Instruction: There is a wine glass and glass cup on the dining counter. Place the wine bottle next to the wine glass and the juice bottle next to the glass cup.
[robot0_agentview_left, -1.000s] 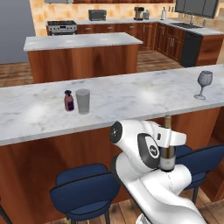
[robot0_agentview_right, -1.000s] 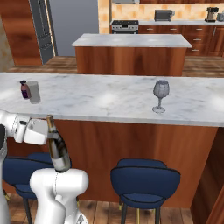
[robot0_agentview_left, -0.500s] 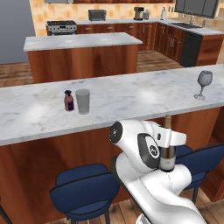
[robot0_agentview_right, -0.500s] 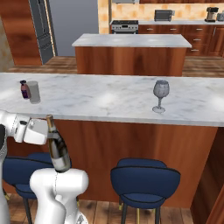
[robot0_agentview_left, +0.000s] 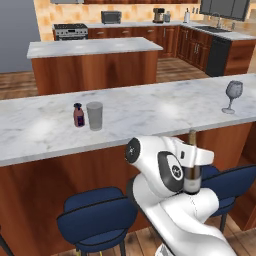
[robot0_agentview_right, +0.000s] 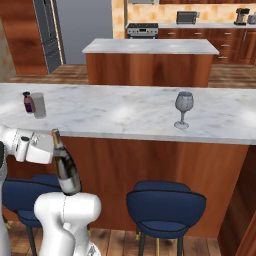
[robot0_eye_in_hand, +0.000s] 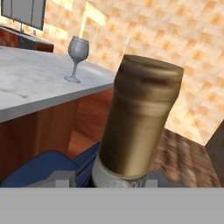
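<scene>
My gripper (robot0_agentview_left: 193, 159) is shut on the wine bottle (robot0_agentview_left: 191, 172), a dark bottle with a tan neck. I hold it below the dining counter (robot0_agentview_left: 150, 107), in front of its wood panel. From the right, the wine bottle (robot0_agentview_right: 65, 170) leans slightly in the gripper (robot0_agentview_right: 54, 151). In the hand view its tan neck (robot0_eye_in_hand: 140, 118) rises close up from the gripper (robot0_eye_in_hand: 116, 180). The wine glass (robot0_agentview_left: 232, 95) stands at the counter's right end. The juice bottle (robot0_agentview_left: 78, 115) and glass cup (robot0_agentview_left: 94, 116) stand side by side towards the left. The wine glass (robot0_agentview_right: 183, 108) (robot0_eye_in_hand: 77, 57) stands upright on the marble.
Blue stools (robot0_agentview_left: 97, 220) (robot0_agentview_right: 165, 205) stand under the counter in front of the wood panel. A shorter marble island (robot0_agentview_left: 95, 47) lies behind it. A stove and cabinets (robot0_agentview_left: 70, 31) line the back wall.
</scene>
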